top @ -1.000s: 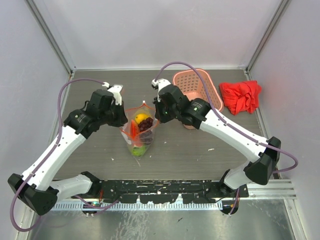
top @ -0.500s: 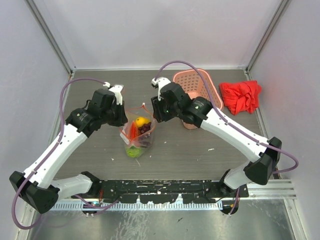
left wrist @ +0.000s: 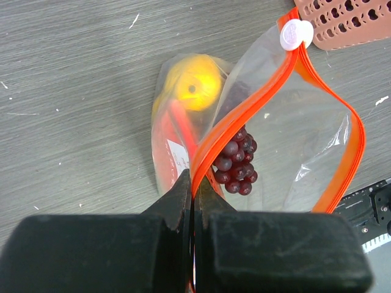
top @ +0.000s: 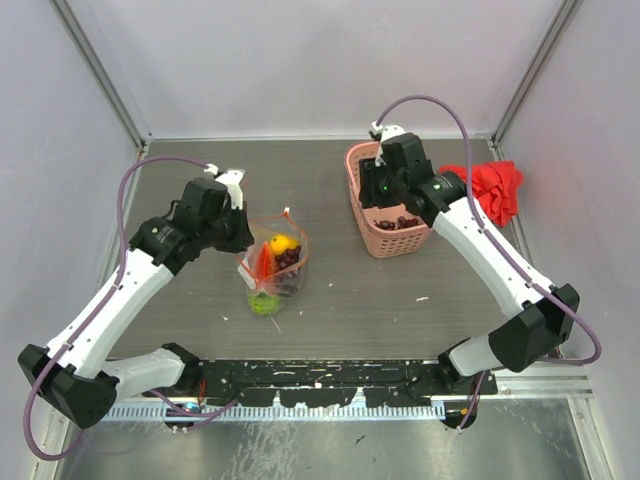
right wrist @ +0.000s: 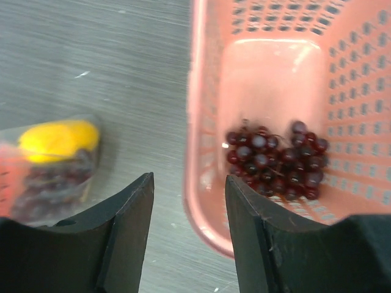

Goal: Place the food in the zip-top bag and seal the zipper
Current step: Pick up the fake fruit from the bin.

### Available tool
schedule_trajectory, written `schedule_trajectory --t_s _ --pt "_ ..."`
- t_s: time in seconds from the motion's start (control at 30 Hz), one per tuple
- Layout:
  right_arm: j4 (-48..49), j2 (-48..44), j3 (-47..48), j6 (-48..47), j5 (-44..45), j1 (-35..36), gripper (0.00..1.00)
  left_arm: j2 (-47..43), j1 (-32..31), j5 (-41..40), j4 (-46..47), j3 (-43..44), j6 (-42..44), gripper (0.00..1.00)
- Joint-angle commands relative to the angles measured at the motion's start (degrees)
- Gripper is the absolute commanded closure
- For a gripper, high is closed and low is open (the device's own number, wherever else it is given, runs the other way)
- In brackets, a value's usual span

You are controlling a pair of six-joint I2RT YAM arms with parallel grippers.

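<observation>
The left gripper (left wrist: pixel 194 183) is fully closed, its two black fingers pinching one side of the thin orange-red zipper strip (left wrist: pixel 244 113) of the small clear plastic zip-top bag (top: pixel 275 265). The bag hangs from this grip down to the table surface near the centre-left. The two sides of the strip stand apart in a wide loop, so the mouth is unsealed; they meet at the white round slider tab (left wrist: pixel 295 34). Inside the bag are a yellow toy fruit piece (left wrist: pixel 194 90), an orange toy fruit piece (top: pixel 265 258), a dark purple toy grape bunch (left wrist: pixel 235 165) and, at the bottom end, a bumpy lime-green ball (top: pixel 264 304). Farther back and to the right, the right gripper (right wrist: pixel 189 183) is partly open, fingers apart, holding nothing; it hovers above the pink lattice plastic basket (right wrist: pixel 366 79). A second dark purple grape bunch (right wrist: pixel 275 165) lies on the basket floor. A crumpled red cloth (top: pixel 497 190) lies just beside the basket on its right. The work surface is a dark grey wood-grain table (top: pixel 350 300) with a black perforated mounting rail (top: pixel 330 375) along the near edge. Plain white wall panels (top: pixel 320 60) in aluminium frame posts enclose the far and lateral sides.
</observation>
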Motion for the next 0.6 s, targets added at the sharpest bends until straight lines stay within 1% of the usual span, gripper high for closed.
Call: schedule_trajectory --t_s 0.0,0.1,0.27,0.47,0.57 --pt "1.92 1.23 -1.59 -3.78 -0.7 -5.65 0.44 -2.26 0.51 0.22 2.2 0.14 0.0 1.0" --pt "3.07 3.84 -2.18 -5.46 -2.45 -9.85 0.43 -2.4 0.56 0.24 2.25 0.11 0.0 1.0" --pt "3.78 9.85 -2.12 -8.94 -6.16 -14.49 0.38 -2.43 0.6 0.3 2.28 -0.02 0.0 1.0" --pt "2.04 17.89 -1.34 -12.8 -12.29 -16.65 0.34 -2.39 0.76 0.26 2.35 -0.16 0.09 1.0" --pt "0.94 20.93 -0.99 -15.05 -13.42 -16.71 0.28 -2.34 0.8 0.35 2.37 -0.18 0.08 1.0"
